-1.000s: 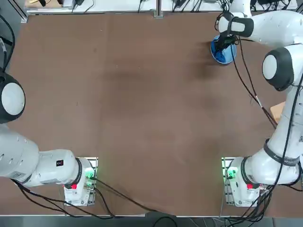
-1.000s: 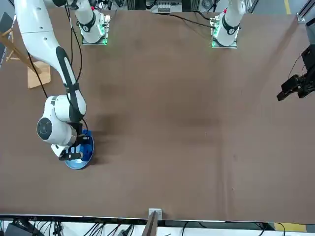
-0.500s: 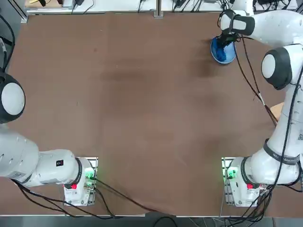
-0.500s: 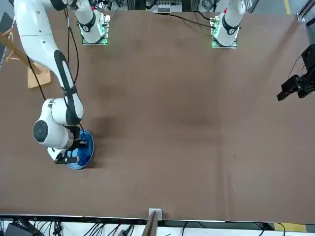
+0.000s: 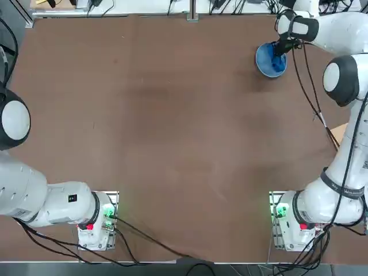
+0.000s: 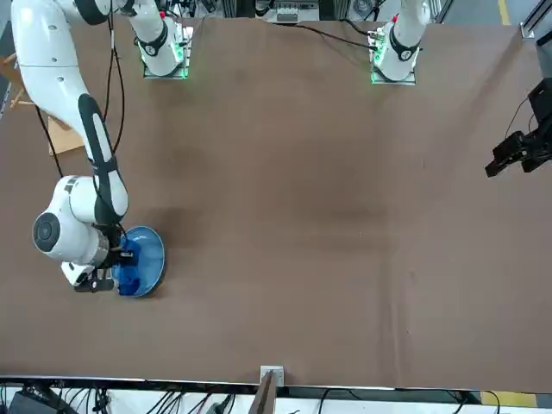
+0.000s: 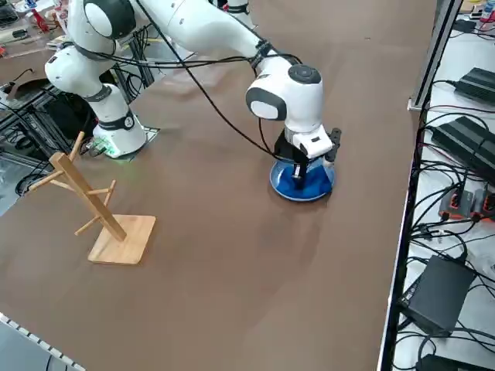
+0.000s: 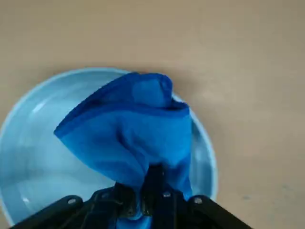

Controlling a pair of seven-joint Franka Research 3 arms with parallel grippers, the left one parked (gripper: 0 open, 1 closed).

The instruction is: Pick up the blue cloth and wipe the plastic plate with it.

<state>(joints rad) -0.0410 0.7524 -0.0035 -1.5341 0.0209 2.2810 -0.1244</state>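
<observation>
The plastic plate [image 5: 265, 59] lies at the table's far right; it also shows in the front view [image 6: 151, 259], the side view [image 7: 279, 184] and the wrist view [image 8: 33, 133]. The blue cloth [image 8: 133, 129] is bunched and pinched at one end between my right gripper's [image 8: 152, 183] fingers, and it drapes over the plate's right part [image 5: 278, 61]. The right gripper [image 6: 116, 269] is shut on the cloth and stands low over the plate's right edge [image 7: 303, 171]. In the side view the cloth [image 7: 300, 183] spreads on the plate under the fingers.
A wooden rack with pegs [image 7: 97, 210] stands on the table nearer the right arm's base, partly seen in the top view [image 5: 338, 134]. The table's far edge [image 5: 190, 16] runs just behind the plate. Cables and power bricks [image 7: 441, 294] lie beyond the table's edge.
My right gripper has slid to the right across the plate with the cloth in it, from over the plate's middle to its right edge. More of the plate's left part now shows.
</observation>
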